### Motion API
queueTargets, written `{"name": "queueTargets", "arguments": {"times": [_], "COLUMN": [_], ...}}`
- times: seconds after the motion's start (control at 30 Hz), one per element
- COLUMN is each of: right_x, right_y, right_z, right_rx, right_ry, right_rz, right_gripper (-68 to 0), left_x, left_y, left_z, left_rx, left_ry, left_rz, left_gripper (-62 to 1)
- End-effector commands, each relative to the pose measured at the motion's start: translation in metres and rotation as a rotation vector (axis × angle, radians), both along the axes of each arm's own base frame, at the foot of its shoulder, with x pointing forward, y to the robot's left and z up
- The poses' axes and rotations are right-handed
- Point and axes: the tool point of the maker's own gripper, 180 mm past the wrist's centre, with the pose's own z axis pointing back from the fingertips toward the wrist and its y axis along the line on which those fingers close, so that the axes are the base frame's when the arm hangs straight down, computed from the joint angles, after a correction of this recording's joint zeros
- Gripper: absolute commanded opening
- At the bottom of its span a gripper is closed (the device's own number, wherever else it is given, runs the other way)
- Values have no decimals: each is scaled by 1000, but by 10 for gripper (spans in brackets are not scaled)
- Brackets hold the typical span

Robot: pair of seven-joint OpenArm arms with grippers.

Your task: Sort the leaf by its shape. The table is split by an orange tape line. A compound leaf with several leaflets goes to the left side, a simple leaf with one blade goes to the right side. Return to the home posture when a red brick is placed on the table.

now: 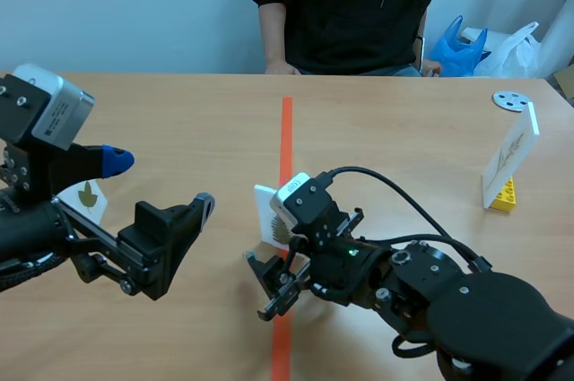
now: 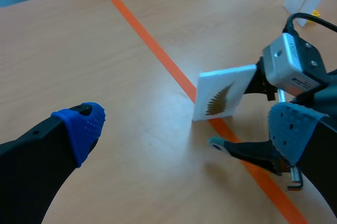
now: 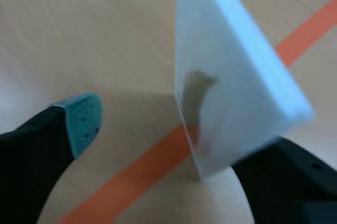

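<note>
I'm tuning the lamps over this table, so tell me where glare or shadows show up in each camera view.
Scene view: even light on the table, with only a soft shadow under the right gripper. Left wrist view: a pale sheen on the wood beside the leaf card. Right wrist view: the card throws a faint shadow onto the table beside it.

the tabletop (image 1: 179,121) is pale wood grain, crossed by an orange tape line (image 1: 286,130). on that line the card (image 2: 221,95) is white with a brown feathery leaf (image 2: 218,100). the left gripper (image 2: 187,128) is black with blue dotted pads (image 2: 84,126); the right gripper (image 3: 179,129) is black, its pad (image 3: 84,118) teal and dotted. near the right edge, the far card (image 1: 513,143) is white with a thin tan sprig, above a yellow brick (image 1: 504,194).
</note>
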Motion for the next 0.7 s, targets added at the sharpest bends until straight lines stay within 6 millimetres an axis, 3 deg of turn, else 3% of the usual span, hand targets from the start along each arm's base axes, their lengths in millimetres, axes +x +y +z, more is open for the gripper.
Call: {"name": "queueTargets", "arguments": {"times": [0.0,0.17,0.23,0.33,0.47,0.67], "right_x": [8,9,10,12,17,25], "right_y": [1,-1,0,1,-1,-29], "right_z": [14,15,19,27,45,72], "right_rx": [31,37,54,79,104,114], "right_ry": [-40,-51,-67,-95,-151,-228], "right_rz": [-5,-12,-13,-11,-8,-67], "right_gripper": [-347,-532,-570,-610,-615,-640], "left_x": [4,4,4,4,4,4], "left_y": [0,0,0,0,0,0], "left_z": [9,9,9,9,9,9], "left_rx": [-15,-15,-15,-15,-15,-15], "left_ry": [-33,-33,-33,-33,-33,-33], "left_rz": [1,2,2,2,2,2], "left_gripper": [14,14,14,14,14,14]}}
